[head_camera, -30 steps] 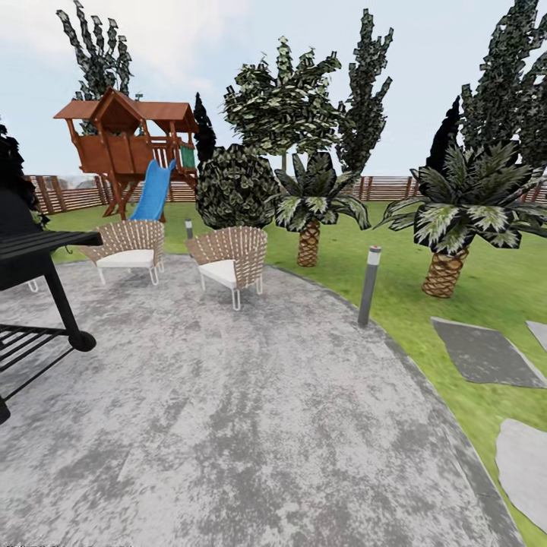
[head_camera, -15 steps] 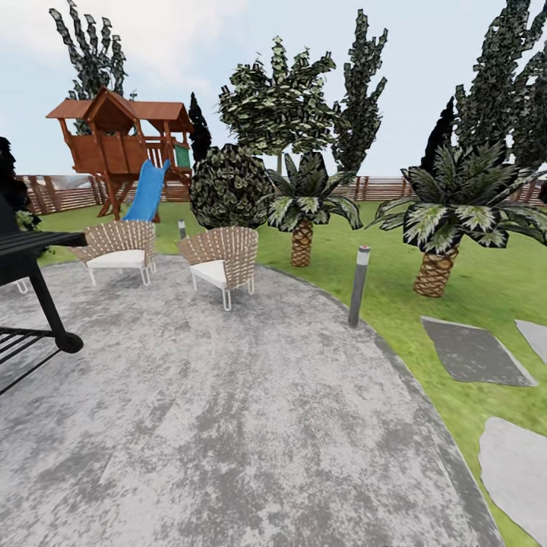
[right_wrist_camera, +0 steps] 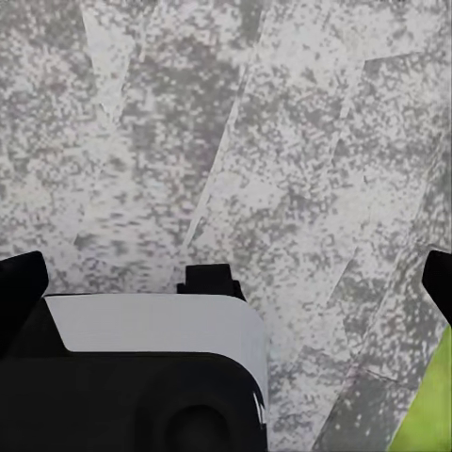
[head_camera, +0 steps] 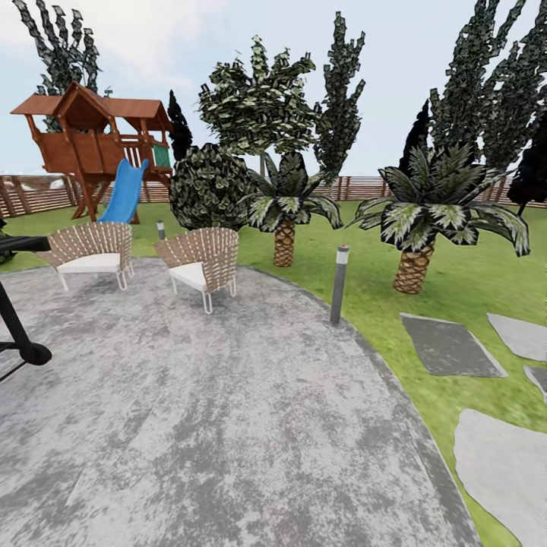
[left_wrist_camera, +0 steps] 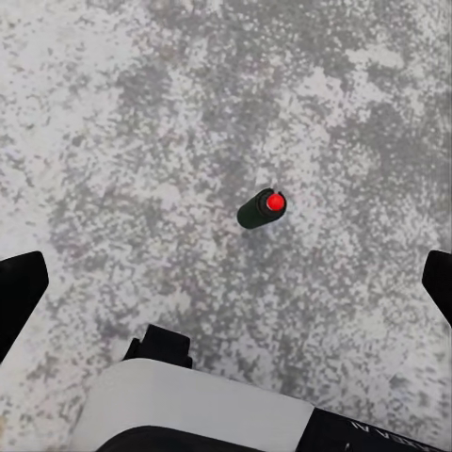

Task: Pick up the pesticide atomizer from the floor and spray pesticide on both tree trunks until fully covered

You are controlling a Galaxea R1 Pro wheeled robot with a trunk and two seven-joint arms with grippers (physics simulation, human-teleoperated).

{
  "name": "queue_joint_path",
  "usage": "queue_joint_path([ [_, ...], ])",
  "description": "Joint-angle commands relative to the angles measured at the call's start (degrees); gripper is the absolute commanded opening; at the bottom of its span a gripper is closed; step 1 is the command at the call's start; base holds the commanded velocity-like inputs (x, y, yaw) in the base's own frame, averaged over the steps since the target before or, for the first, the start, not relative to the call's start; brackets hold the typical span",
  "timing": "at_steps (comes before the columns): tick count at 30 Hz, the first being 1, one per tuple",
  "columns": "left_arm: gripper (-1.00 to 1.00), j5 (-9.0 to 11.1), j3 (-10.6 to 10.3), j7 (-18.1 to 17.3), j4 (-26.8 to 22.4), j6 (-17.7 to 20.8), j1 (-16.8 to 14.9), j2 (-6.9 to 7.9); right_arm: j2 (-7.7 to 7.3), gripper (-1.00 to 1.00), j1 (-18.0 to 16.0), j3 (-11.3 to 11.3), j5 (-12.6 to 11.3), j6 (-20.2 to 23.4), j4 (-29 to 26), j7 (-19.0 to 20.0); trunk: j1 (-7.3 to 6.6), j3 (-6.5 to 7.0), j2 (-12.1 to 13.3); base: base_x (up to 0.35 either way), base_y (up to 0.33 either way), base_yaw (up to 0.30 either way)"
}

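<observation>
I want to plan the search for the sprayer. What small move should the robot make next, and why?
Probably lower the left gripper towards the sprayer, already in its wrist view; ahead lie grey patio, two wicker chairs and short palms, while the lawn with stepping stones extends to the right.

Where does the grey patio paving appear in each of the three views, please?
Head view: patio paving spreads over the lower left and centre, beside grass.
Left wrist view: paving under a red-tipped dark cylinder.
Right wrist view: paving, with grass in one corner.
Shared landmark: grass border, head and right wrist.
</observation>
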Motion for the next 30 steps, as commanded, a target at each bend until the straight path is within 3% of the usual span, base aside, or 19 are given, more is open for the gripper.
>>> queue_joint_path([
  [1,1.00,0.6,0.0,-0.5,0.1,-0.1,-0.1,0.01,0.01,1.00,0.0,-0.3,0.4,-0.2,0.1,0.0,0.00,-0.06,0.0,0.007,-0.007,-0.011],
  [30,1.00,0.6,0.0,-0.6,0.1,-0.1,-0.1,0.01,0.11,1.00,0.0,-0.7,0.3,-0.1,0.1,0.0,0.22,-0.24,-0.4,0.001,-0.001,-0.001],
])
